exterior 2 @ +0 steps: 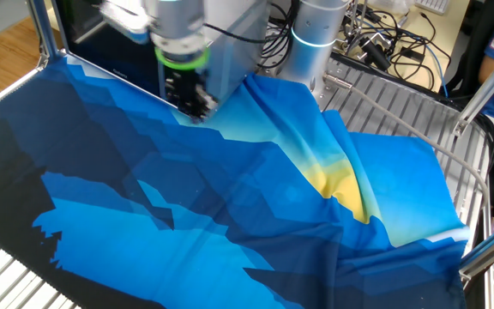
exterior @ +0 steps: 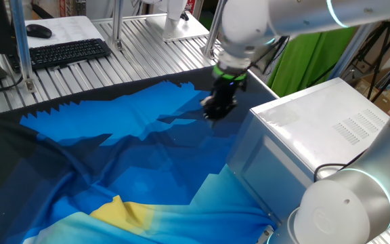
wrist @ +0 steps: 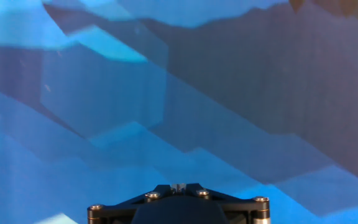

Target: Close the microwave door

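The silver-grey microwave point(exterior: 330, 115) stands at the right of the table, with vent slots on its top. It also shows in the other fixed view point(exterior 2: 234, 39) at the top left. The microwave door point(exterior 2: 101, 43) is a dark glass panel that seems to lie flat against the front; in one fixed view it point(exterior: 269, 166) reflects the blue cloth. My gripper point(exterior: 212, 114) points down just off the door's far edge, low over the cloth, and stands in front of the door in the other fixed view point(exterior 2: 197, 110). The hand view shows its closed fingers at the bottom edge.
A blue and yellow cloth point(exterior: 127, 156) covers the table under the gripper. A keyboard point(exterior: 66, 51) and a mouse point(exterior: 39, 30) lie at the far left. The arm's base point(exterior: 344, 207) stands beside the microwave. Cables point(exterior 2: 393, 39) lie behind it.
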